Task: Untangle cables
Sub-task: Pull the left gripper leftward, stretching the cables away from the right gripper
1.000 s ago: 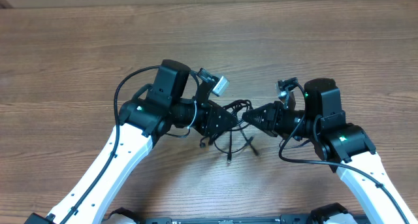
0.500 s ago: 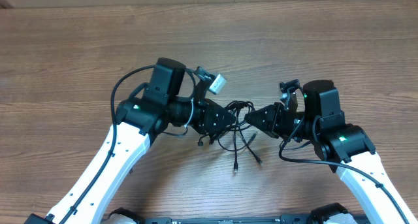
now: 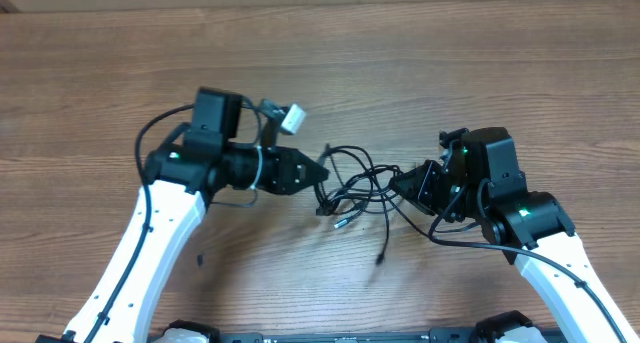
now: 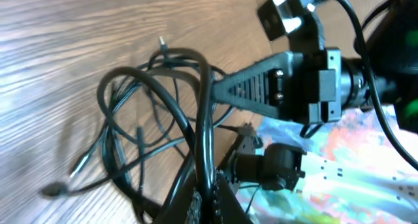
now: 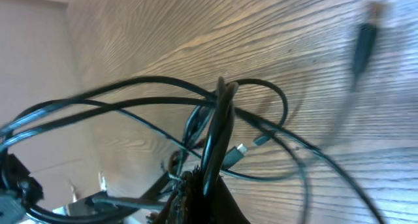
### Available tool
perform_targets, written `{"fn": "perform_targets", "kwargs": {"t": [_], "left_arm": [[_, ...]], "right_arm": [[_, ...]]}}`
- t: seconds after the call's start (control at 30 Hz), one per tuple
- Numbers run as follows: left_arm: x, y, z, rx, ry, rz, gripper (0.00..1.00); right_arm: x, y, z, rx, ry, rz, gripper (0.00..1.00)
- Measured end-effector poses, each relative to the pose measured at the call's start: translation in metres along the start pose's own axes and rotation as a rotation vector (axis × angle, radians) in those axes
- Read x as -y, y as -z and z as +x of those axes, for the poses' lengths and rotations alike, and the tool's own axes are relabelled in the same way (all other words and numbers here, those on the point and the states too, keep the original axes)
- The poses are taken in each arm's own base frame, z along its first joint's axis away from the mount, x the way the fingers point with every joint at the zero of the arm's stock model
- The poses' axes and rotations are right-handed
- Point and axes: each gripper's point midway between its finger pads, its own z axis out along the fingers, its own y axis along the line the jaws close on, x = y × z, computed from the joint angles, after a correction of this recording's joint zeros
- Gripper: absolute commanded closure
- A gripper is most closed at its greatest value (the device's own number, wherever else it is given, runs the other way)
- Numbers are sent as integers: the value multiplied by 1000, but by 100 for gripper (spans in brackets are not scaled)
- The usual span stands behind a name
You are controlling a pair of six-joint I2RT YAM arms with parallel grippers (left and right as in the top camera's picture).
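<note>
**Change since the earlier frames:** the left arm has drawn away to the left and carried its gripper with it, while the right arm has shifted little. The gap between the two tools is wider. The cables [image 3: 352, 186], earlier a tight clump pinched between them, now span that gap as open loops.

**Item 1, nearest:** plug end [image 3: 381, 255]. It is on one loose cord trailing toward the near edge, further out from the bundle than before. A silver-tipped plug [image 3: 337, 222] lies just on the near side of the main loops.

**Item 2, centre:** the cables, mid-table, between the grippers and held from both sides. The loops cross one another and are not separated.

**Item 3, left of the bundle:** left gripper [image 3: 321, 174], jaws closed on a strand. In the wrist view a thick cord rises from between its fingers [image 4: 210, 196].

**Item 4, right of the bundle:** right gripper [image 3: 397, 182], jaws pinched together on the cords. In its wrist view several strands pass across the fingertips [image 5: 221, 110].

**Item 5, far:** table [image 3: 450, 53], wood grain.

**Assessment:** the outward pull appears to be loosening the knot. The task looks partway done, with the crossings nearest the right gripper probably still to be worked free.
</note>
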Motion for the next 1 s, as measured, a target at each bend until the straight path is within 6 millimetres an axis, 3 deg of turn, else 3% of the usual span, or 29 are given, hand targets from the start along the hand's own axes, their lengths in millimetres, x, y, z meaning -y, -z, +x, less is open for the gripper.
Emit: {"fn": "perform_targets", "kwargs": {"t": [0.53,0.83,1.0], "left_arm": [[-66,82,8,140,290,-106,96],[-78,101,11,181,286,-130,96],[-97,106,18,165,290,-238,96]], "right_arm": [[12,0,-6,40,-5,63,95],[12,0,-6,40,-5,64,95],[12,0,-6,39,-5,64,95]]}}
